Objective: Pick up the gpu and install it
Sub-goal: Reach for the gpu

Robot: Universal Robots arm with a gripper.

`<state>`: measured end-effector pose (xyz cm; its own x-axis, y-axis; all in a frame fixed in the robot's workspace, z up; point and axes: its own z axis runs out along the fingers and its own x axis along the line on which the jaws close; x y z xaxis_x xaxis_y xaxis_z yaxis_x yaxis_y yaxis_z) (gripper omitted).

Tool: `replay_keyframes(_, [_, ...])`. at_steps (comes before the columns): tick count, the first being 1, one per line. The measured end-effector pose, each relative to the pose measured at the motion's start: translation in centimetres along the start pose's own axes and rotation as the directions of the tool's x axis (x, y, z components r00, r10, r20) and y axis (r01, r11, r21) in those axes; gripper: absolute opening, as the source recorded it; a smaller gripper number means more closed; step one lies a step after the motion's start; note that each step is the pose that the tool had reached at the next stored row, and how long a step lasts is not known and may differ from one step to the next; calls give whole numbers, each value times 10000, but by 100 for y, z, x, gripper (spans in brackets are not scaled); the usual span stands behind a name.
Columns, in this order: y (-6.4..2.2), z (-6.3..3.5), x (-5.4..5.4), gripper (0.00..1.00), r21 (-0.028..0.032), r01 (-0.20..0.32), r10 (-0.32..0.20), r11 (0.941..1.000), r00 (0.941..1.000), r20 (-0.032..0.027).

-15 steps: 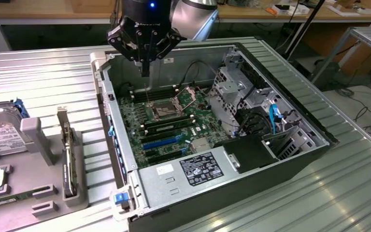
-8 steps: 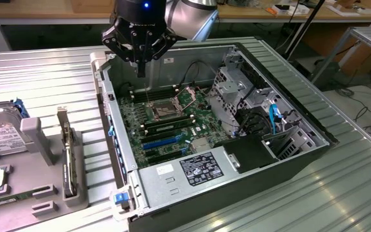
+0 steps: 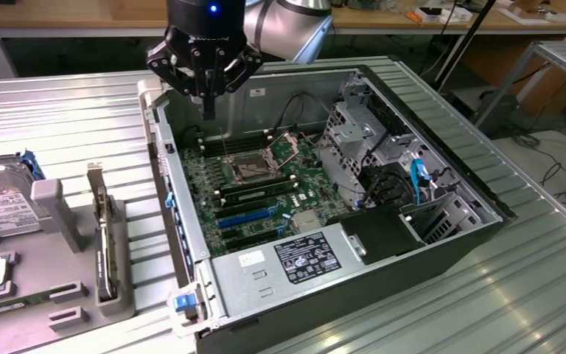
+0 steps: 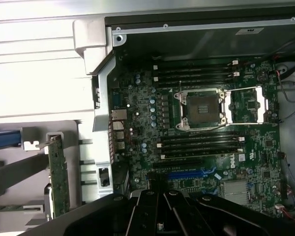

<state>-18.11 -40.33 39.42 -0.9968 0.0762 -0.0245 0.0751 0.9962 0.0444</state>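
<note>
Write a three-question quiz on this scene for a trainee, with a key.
1. True or false: the gripper is holding the gpu.
2. Where is the gpu?
A) on edge in the grey holder outside the computer case
B) seated inside that case
C) lying flat on top of that case
3. Fill in: the gripper, hanging over the open case, has its jaws ____.

Key: 1 false; 2 A; 3 shut.
</note>
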Motion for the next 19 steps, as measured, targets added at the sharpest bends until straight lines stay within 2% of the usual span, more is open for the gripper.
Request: replay_keyframes(19, [-129,-9,126,11,0,0,0,10000,10000,0])
